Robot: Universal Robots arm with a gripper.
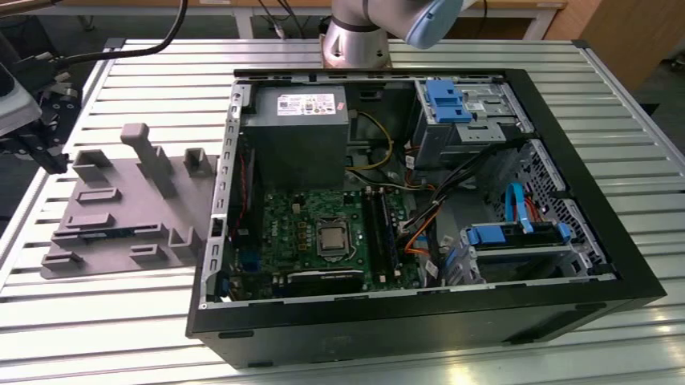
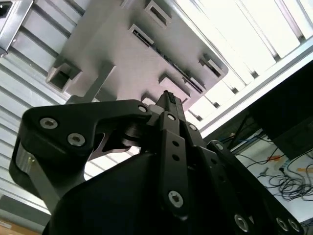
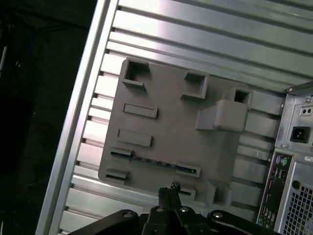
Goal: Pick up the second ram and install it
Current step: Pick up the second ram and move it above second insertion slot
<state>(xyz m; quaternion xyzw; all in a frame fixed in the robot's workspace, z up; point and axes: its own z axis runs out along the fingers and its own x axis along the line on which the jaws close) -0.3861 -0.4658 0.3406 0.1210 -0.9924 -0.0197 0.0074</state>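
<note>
Above one edge of the gray holder (image 3: 166, 132), the gripper (image 3: 169, 188) hangs clenched on nothing, fingertips pressed together, while the ram (image 3: 154, 161) sits in the holder's slots near that same edge.

There's the second ram, a thin blue-green circuit-board stick (image 1: 107, 234), edge-up in the grey plastic holder (image 1: 128, 202), nine o'clock of the open black computer case (image 1: 428, 319) in the exterior view.
</note>
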